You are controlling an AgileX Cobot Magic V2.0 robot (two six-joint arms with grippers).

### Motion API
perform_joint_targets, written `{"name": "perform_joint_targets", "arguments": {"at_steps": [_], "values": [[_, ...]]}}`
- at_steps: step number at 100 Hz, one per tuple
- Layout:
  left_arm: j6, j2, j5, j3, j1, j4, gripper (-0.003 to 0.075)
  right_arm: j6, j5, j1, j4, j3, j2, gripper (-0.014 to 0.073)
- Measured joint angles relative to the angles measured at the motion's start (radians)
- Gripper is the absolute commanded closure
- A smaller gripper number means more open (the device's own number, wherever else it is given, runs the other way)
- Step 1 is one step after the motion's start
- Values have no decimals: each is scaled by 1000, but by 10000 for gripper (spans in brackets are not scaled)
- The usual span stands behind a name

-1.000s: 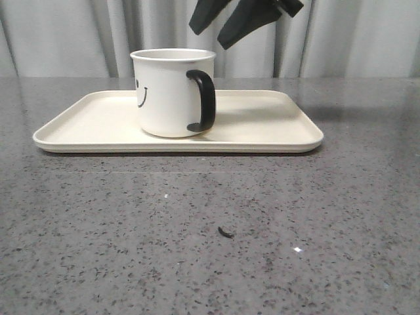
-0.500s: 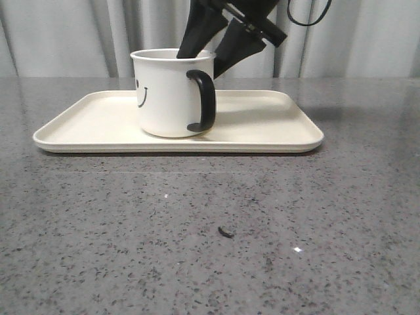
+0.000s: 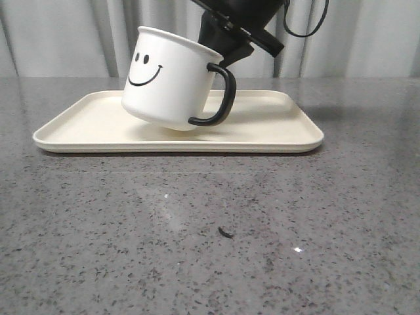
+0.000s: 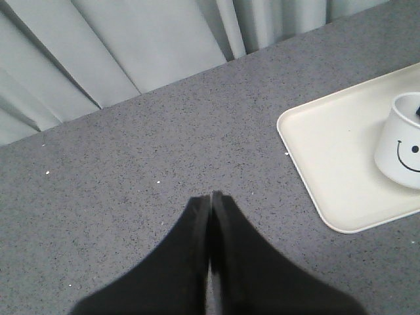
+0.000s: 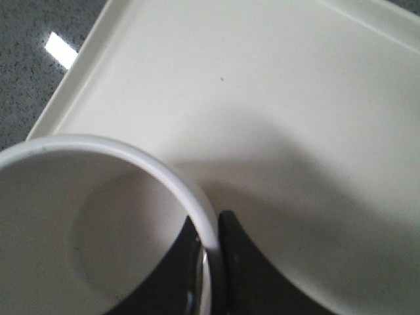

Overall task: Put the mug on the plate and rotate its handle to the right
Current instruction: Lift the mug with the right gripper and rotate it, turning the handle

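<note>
The white mug (image 3: pixel 169 80) with the black smiley face is lifted and tilted over the cream plate (image 3: pixel 269 125), its bottom just above the plate. Its black handle (image 3: pixel 218 95) points right. My right gripper (image 3: pixel 223 42) is shut on the mug's rim next to the handle, one finger inside and one outside, as the right wrist view shows at the rim (image 5: pixel 190 197) and the gripper (image 5: pixel 210 239). My left gripper (image 4: pixel 210 197) is shut and empty over bare table, away from the plate (image 4: pixel 315 144) and mug (image 4: pixel 400 141).
The plate lies on a grey speckled table (image 3: pixel 210 236). A small dark speck (image 3: pixel 225 231) lies on the table in front. Grey curtains (image 3: pixel 65 33) hang behind the table.
My right gripper came down onto the mug's rim, shut on it, then lifted and tilted the mug; the smiley face has turned toward the front.
</note>
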Motion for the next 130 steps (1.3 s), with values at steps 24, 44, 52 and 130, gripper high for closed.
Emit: {"name": "perform_joint_targets", "arguments": {"at_steps": [24,44,52,130], "values": [[0,0,0,0,0,0,739,-20,79,0,19,-100,2,657],[0,0,0,0,0,0,739,-83,159,0,23,-326,2,657],[0,0,0,0,0,0,739,-104,163,0,23,-409,2,657],[0,0,0,0,0,0,739,-344,181,70,-135,-426,2,657]]}}
